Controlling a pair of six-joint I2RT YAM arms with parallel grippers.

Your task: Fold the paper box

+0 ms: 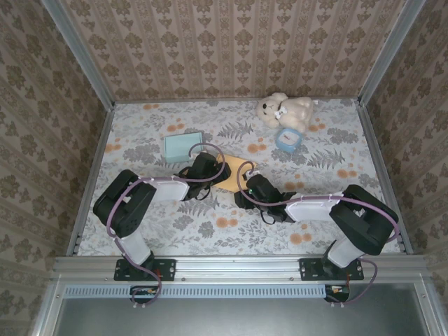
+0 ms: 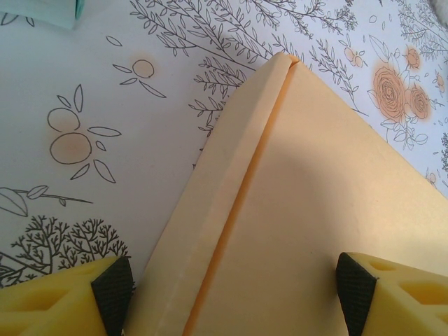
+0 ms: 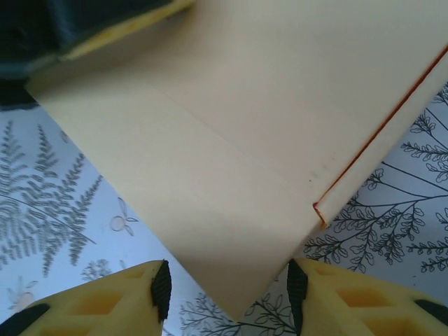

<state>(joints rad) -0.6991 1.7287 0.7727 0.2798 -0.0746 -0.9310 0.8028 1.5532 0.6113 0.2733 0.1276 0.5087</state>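
From above, a flower-printed surface (image 1: pixel 210 231) is seen, enclosed by walls (image 1: pixel 231 49) papered in beige damask. A flat yellow paper box (image 1: pixel 234 170) lies mid-surface, between the left end effector (image 1: pixel 210 168) and the right end effector (image 1: pixel 246 189). A teddy bear (image 1: pixel 283 110) and a teal card (image 1: pixel 183 145) are set further back.

At the left wrist, the left end effector (image 2: pixel 234 294) is held released, its jaws astride the folded edge of the paper box (image 2: pixel 315 175).

At the right wrist, the right end effector (image 3: pixel 229 290) is likewise released. A corner of the paper box (image 3: pixel 231 140) lies untouched between its pads.
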